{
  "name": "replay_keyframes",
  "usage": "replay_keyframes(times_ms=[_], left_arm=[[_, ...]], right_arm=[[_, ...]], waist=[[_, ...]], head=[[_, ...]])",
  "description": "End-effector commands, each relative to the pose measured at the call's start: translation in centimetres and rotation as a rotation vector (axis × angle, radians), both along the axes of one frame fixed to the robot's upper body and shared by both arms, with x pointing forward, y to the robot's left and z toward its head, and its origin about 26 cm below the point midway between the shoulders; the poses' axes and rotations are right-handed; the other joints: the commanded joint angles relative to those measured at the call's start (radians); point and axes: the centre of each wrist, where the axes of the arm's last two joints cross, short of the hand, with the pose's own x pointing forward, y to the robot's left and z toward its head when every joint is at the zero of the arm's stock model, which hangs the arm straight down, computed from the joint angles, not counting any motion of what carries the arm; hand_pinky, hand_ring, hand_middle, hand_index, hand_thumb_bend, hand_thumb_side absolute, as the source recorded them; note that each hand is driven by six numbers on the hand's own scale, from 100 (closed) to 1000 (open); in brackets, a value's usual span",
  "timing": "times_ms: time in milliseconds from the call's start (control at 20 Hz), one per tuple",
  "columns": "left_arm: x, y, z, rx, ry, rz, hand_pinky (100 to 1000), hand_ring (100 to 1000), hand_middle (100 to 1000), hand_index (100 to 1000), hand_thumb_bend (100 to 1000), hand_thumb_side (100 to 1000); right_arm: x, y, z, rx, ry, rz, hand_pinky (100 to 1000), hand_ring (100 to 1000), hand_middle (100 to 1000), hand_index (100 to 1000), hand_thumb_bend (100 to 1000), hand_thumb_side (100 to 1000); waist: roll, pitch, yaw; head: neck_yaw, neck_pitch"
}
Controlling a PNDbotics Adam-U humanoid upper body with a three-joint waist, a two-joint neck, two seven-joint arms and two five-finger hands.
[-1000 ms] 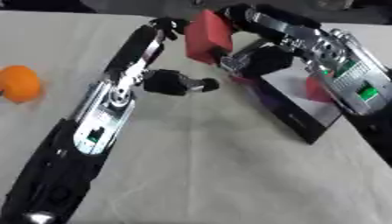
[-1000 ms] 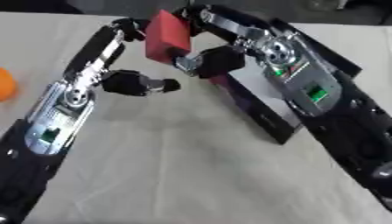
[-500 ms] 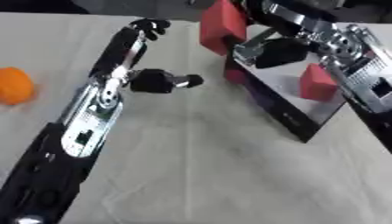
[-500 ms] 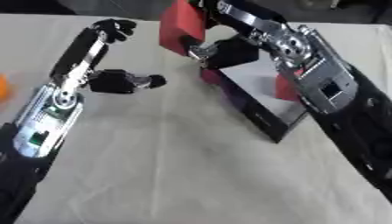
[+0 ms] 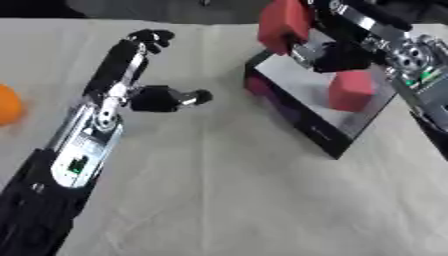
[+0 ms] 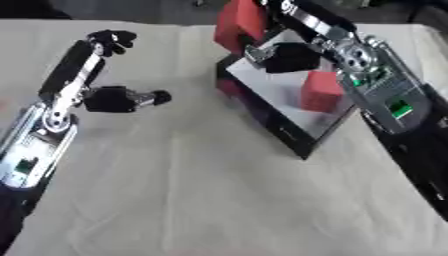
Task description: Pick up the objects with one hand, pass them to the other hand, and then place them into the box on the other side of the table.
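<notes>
At upper right your right hand (image 5: pixel 328 42) pinches a red block (image 5: pixel 282 25) over the box (image 5: pixel 308 102) rim, while your left hand (image 5: pixel 144 75) reaches up left of centre, fingers relaxed and empty.

Position: both views sit in my head, side by side.
Direction: downward onto the table (image 5: pixel 262 190).
Range: close.
Shared area: nearly the whole scene.

left arm (image 5: pixel 83 145): black shell with a long silver plate, round silver joints, a small green mark low on the plate
left hand (image 5: pixel 153 95): black, with silver at the thumb's tip
right arm (image 6: pixel 394 107): black and silver, round joint discs, a green mark on the silver panel
right hand (image 6: pixel 284 55): black fingers (image 6: pixel 293 57), silver fittings
</notes>
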Motion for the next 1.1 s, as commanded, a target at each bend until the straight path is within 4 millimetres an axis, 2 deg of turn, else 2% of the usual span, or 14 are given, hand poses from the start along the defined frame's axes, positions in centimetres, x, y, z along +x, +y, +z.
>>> replay_keyframes(times_ms=[50,600,900,1100], left_arm=[[0.1,0.7,0.9,0.0,-0.029,0.014,829,766,733,867,855,497],[0.1,0.9,0.9,-0.006,-0.025,0.021,829,766,732,865,859,499],[0.1,0.9,0.8,-0.007,-0.023,0.02,829,766,733,865,861,500],[0.1,0.9,0.8,-0.007,-0.024,0.02,829,766,733,865,862,500]], right_arm=[[0.1,-1.7,0.8,-0.015,-0.035,-0.066,866,761,672,672,100,321],[1.5,-4.8,-1.7,-0.057,-0.016,-0.234,861,761,685,686,100,260],[2.2,-5.6,-2.8,-0.084,-0.005,-0.276,864,774,723,720,100,240],[2.3,-5.7,-3.1,-0.123,-0.001,-0.266,889,845,842,857,100,214]], waist=[[0.005,-0.021,-0.003],[0.01,-0.02,-0.006],[0.011,-0.019,-0.006],[0.011,-0.019,-0.004]], head=[[-0.011,-0.004],[-0.043,-0.008],[-0.053,-0.006],[-0.055,-0.001]])
